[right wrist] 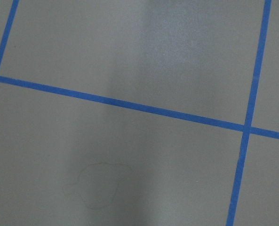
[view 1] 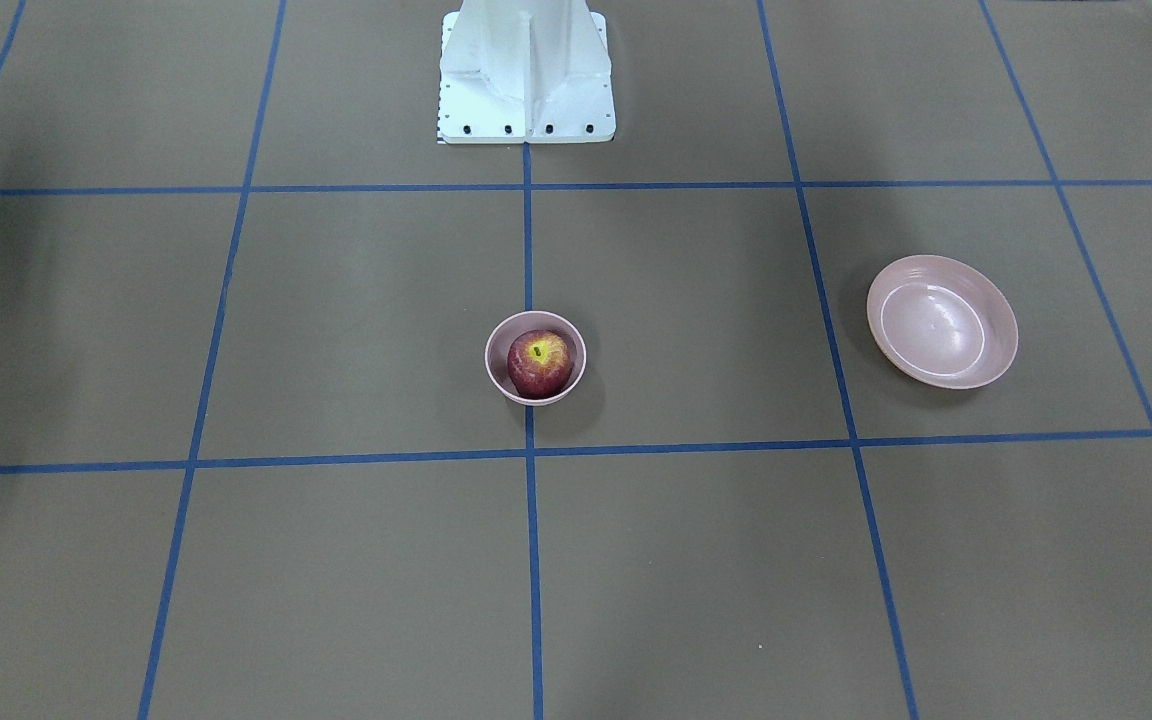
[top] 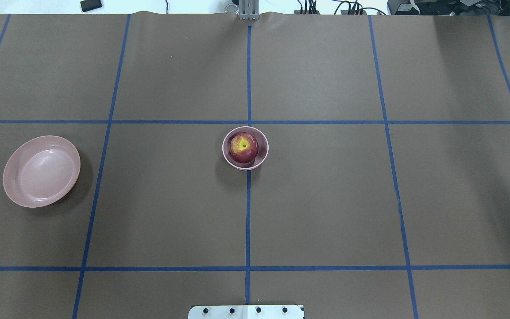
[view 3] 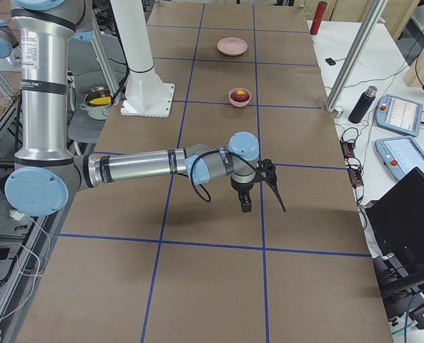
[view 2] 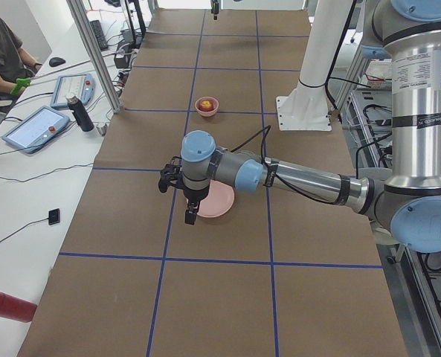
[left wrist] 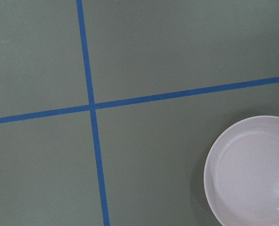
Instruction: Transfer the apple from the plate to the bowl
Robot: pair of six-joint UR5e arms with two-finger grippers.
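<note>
Apple (view 1: 539, 362) lies in bowl (view 1: 495, 345); whether left pincer (view 2: 192, 216) or right pincer (view 3: 246, 204) gapes, cannot tell.

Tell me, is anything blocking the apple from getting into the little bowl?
Nothing visible does. The apple already sits inside the bowl, and the plate is empty.

the left arm (view 2: 309, 180) and right arm (view 3: 136, 166) are silver tubes with grey joints and pale blue round caps (view 2: 198, 146). a black cable (view 2: 246, 140) loops by the wrist. the white base plate (view 1: 526, 110) carries black screws (view 1: 508, 129).
</note>
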